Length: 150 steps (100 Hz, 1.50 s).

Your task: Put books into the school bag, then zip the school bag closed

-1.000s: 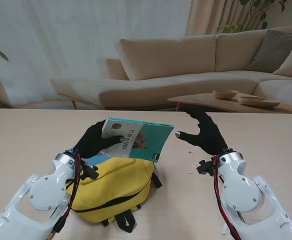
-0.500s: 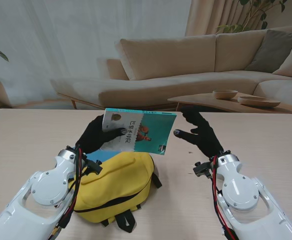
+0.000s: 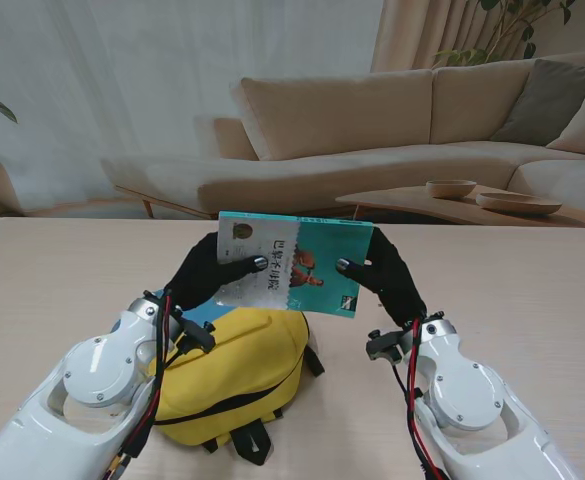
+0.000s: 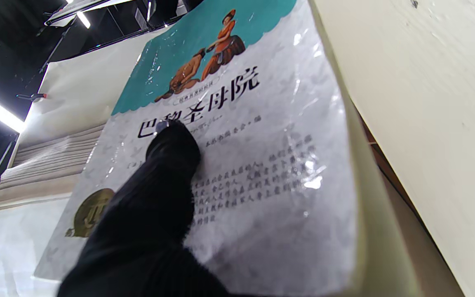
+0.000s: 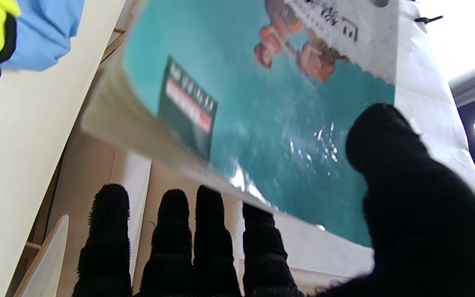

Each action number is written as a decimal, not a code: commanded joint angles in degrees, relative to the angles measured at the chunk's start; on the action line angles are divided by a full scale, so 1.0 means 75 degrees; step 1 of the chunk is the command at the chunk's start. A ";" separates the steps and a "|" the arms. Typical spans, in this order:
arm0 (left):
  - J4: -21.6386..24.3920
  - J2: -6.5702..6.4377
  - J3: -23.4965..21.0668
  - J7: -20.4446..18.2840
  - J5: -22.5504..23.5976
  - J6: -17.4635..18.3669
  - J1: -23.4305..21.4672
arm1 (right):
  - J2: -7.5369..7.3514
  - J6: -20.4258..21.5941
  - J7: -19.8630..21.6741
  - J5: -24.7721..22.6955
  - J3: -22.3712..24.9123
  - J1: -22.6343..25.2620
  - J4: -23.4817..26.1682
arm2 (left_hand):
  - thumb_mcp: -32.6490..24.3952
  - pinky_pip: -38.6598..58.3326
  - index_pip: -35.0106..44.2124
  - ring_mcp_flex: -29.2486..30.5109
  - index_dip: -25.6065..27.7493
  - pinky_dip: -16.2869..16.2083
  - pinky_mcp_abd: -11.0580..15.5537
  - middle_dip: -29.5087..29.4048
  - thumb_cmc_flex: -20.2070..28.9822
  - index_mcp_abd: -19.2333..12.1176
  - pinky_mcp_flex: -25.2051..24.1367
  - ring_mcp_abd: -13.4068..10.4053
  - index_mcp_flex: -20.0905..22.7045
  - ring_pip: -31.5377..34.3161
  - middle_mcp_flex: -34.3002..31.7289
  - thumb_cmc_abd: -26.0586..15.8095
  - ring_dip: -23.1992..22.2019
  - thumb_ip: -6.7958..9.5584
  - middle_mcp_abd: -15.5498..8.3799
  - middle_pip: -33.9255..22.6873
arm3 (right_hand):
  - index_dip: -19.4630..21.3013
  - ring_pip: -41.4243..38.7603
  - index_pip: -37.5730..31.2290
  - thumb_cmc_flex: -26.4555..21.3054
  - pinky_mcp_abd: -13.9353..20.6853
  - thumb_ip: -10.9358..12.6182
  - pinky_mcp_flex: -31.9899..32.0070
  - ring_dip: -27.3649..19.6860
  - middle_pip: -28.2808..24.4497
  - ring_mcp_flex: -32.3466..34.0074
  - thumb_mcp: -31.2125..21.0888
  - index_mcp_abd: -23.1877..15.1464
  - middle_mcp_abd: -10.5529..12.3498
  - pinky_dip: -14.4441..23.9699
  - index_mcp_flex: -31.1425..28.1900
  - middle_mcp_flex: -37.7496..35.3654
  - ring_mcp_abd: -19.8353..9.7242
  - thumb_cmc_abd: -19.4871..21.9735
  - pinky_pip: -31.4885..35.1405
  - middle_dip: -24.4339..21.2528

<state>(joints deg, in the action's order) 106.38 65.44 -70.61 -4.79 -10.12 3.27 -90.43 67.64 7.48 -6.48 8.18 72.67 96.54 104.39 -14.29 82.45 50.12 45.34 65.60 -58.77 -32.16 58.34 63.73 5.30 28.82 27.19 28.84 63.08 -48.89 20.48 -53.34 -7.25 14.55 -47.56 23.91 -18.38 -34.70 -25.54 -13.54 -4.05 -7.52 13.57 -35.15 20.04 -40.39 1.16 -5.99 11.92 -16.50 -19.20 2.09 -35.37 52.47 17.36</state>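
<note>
the left hand grips the near-left end of a book, its thumb pressed flat on the white part of the cover and its other fingers hidden beneath. the book hangs in the air over the far edge of a yellow bag, cover up and tilted a little, its left half white, its right half teal with two small figures printed at the middle. the bag lies on the table between the two arms, a black zip line curving across its top and a patch of blue showing at its far-left side; whether the zip is open there cannot be told. the right hand meets the book's right end: its thumb lies on the teal cover, and the four fingers, side by side, reach under the book's edge. how firmly they clamp cannot be told from the wrist view, which is blurred. beyond the table stand a beige sofa and a low table with two bowls.
</note>
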 commanded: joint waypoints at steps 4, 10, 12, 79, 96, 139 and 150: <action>0.0125 0.0100 0.0047 -0.0221 -0.0184 -0.0153 0.0035 | 0.0077 0.0273 0.0250 0.0245 -0.0122 0.0122 0.0062 | -0.1453 0.0234 0.1848 0.0076 0.1286 -0.0256 -0.0183 0.0264 0.0774 -0.1063 -0.0006 0.0081 0.0945 0.0319 -0.0238 -0.1095 -0.0107 0.0652 -0.0349 -0.0794 | -0.0199 -0.0221 -0.0225 0.0036 0.0173 -0.0421 -0.0537 0.0176 0.0067 0.0761 -0.2228 -0.0211 0.0273 0.0346 -0.0752 -0.0866 -0.0164 -0.0981 0.0448 0.0117; 0.0112 0.0113 0.0076 -0.0265 -0.0369 -0.0251 0.0065 | 0.0076 0.0385 0.0307 0.0450 -0.0166 0.0142 0.0080 | -0.1449 0.0229 0.1845 0.0077 0.1284 -0.0256 -0.0191 0.0264 0.0789 -0.1061 -0.0009 0.0082 0.0938 0.0313 -0.0231 -0.1097 -0.0107 0.0654 -0.0341 -0.0786 | -0.0162 -0.0406 -0.0431 -0.0033 0.0141 -0.0555 -0.0993 0.0251 0.0074 0.1395 -0.2987 -0.0330 0.0245 0.0503 -0.1551 -0.1669 -0.0072 -0.1184 0.0741 0.0121; 0.0111 0.0116 0.0084 -0.0285 -0.0426 -0.0294 0.0075 | 0.0078 0.0404 0.0323 0.0537 -0.0176 0.0157 0.0097 | -0.1448 0.0227 0.1845 0.0078 0.1284 -0.0256 -0.0192 0.0264 0.0792 -0.1056 -0.0010 0.0081 0.0939 0.0312 -0.0235 -0.1101 -0.0107 0.0655 -0.0333 -0.0785 | -0.0155 -0.0445 -0.0474 -0.0121 0.0118 -0.0565 -0.1126 0.0264 0.0118 0.1592 -0.3087 -0.0369 0.0233 0.0539 -0.1828 -0.1927 -0.0041 -0.1161 0.0816 0.0101; 0.0336 -0.0061 -0.0124 -0.0866 -0.0031 -0.0820 -0.0122 | 0.0128 -0.0289 0.0947 0.2901 0.0199 0.0451 0.0686 | -0.1773 -0.2247 -0.0098 -0.2285 -0.3066 0.2475 0.0403 -0.1466 -0.0432 -0.0209 -0.3015 -0.0269 -0.1238 -0.3672 0.1679 -0.0061 0.1800 0.0418 -0.0217 0.2431 | 0.3407 -0.5000 -0.2753 -0.3182 -0.1306 -0.1130 -0.5017 0.1617 -0.1987 0.5967 -0.4185 -0.1110 -0.0849 0.1931 -0.6218 -0.6132 0.1860 -0.0446 0.4910 0.1860; 0.0462 -0.0194 -0.0348 -0.1187 0.0413 -0.0749 -0.0363 | 0.0190 -0.0560 0.0701 0.2997 0.0267 0.0440 0.0791 | -0.2570 -0.3643 -0.1699 -0.3451 -0.4194 0.2835 0.0790 -0.3653 -0.2549 -0.0026 -0.3917 -0.0706 -0.1941 -0.5041 0.3067 -0.0146 0.2406 0.0656 -0.0381 0.3216 | 0.3907 -0.5182 -0.2832 -0.3218 -0.1319 -0.1179 -0.5132 0.1686 -0.2211 0.5989 -0.4210 -0.1123 -0.0832 0.1922 -0.6221 -0.6038 0.1817 -0.0349 0.4970 0.2088; 0.1129 -0.0587 -0.1342 -0.1934 0.2723 -0.0411 -0.1556 | 0.0286 -0.0720 0.0301 0.3132 0.0562 0.0353 0.0817 | -0.2286 -0.5150 -0.2462 -0.4093 -0.4970 0.2617 0.1073 -0.4012 -0.3401 -0.0007 -0.4447 -0.0941 -0.2313 -0.6000 0.3742 0.0071 0.2562 0.0502 -0.0485 0.3923 | 0.4394 -0.5314 -0.2872 -0.3249 -0.1295 -0.1209 -0.5111 0.1744 -0.2392 0.5940 -0.4198 -0.1139 -0.0799 0.1928 -0.6181 -0.5934 0.1780 -0.0266 0.5020 0.2197; 0.1357 -0.0716 -0.1532 -0.2267 0.3761 -0.0467 -0.1872 | 0.0297 -0.0751 0.0252 0.3135 0.0684 0.0357 0.0812 | -0.2105 -0.5306 -0.2286 -0.4090 -0.4801 0.2521 0.1108 -0.3930 -0.3386 -0.0076 -0.4452 -0.0962 -0.2182 -0.6035 0.3661 0.0016 0.2506 0.0508 -0.0545 0.3883 | 0.4430 -0.5308 -0.2869 -0.3262 -0.1303 -0.1206 -0.5118 0.1741 -0.2387 0.5935 -0.4206 -0.1146 -0.0811 0.1924 -0.6186 -0.5930 0.1779 -0.0292 0.5012 0.2184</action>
<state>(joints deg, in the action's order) 115.81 60.94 -81.91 -20.01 18.07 0.35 -102.99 69.35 1.74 -5.00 31.74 77.36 99.16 110.06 -31.97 44.60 32.49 16.06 29.22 -38.36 -25.68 28.91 39.96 5.30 -3.47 22.01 13.21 18.81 -22.54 21.07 -34.88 -5.06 12.19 -18.77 48.97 -55.06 -43.89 -42.85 -23.37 -14.34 -44.37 24.93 -47.65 60.62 -66.20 4.10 -12.82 25.06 -52.08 -63.05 16.32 -44.96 87.28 30.86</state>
